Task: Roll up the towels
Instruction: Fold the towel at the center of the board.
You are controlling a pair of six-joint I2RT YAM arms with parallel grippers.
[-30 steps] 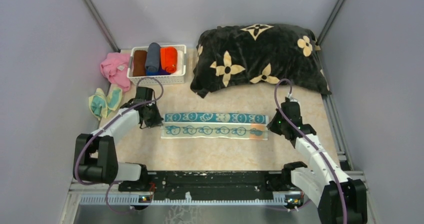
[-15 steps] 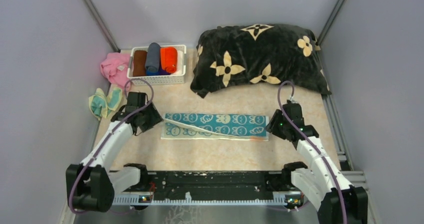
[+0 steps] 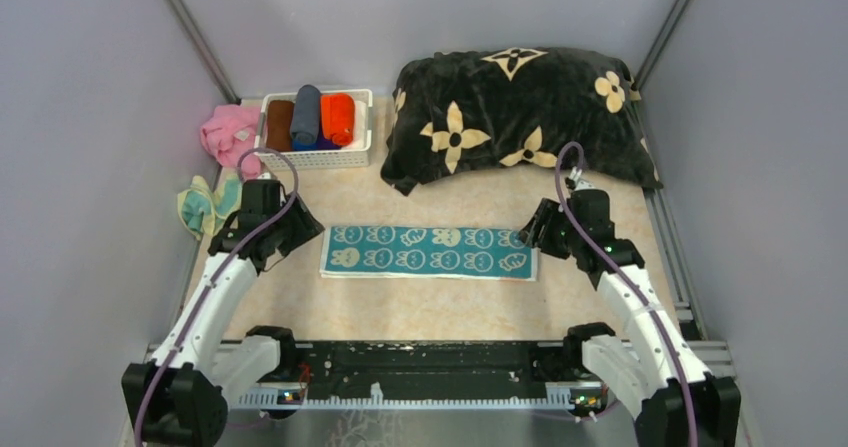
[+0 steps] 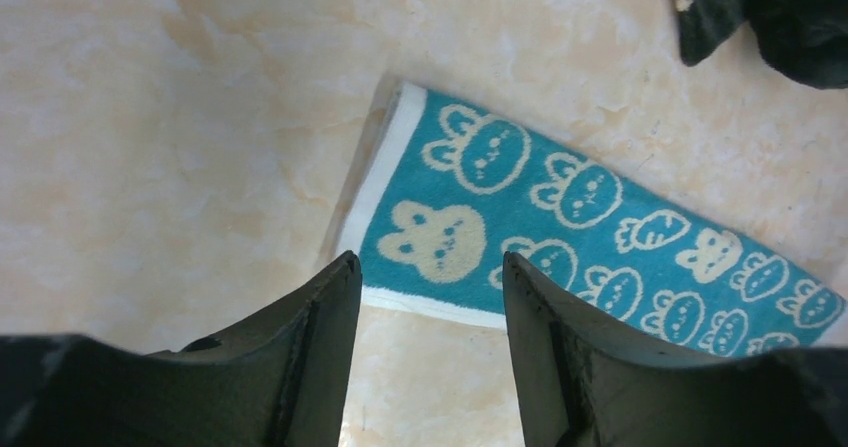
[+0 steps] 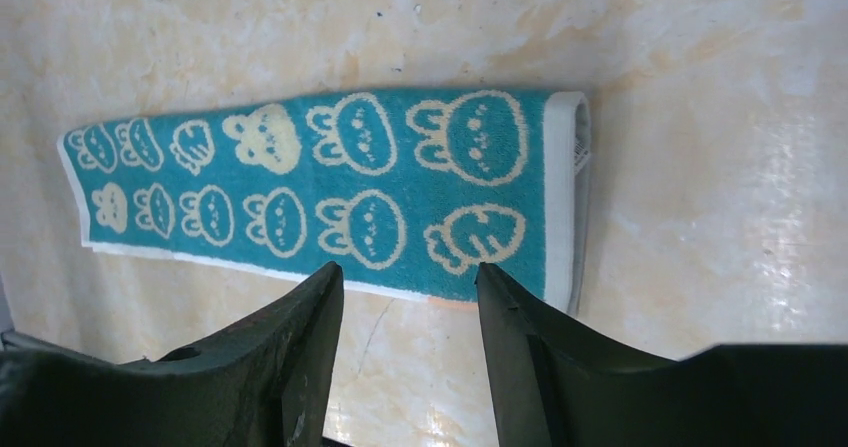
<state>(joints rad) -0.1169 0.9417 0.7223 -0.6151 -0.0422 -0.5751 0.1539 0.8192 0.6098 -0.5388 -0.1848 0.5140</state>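
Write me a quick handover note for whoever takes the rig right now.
Left gripper: open, empty, at the teal towel's left end.
Right gripper: open, empty, at its right end.
Teal towel lies flat as a long strip, not rolled.
Done: basket holds three rolls.
Left: roll the teal towel, then the crumpled yellow cloth by the left arm.
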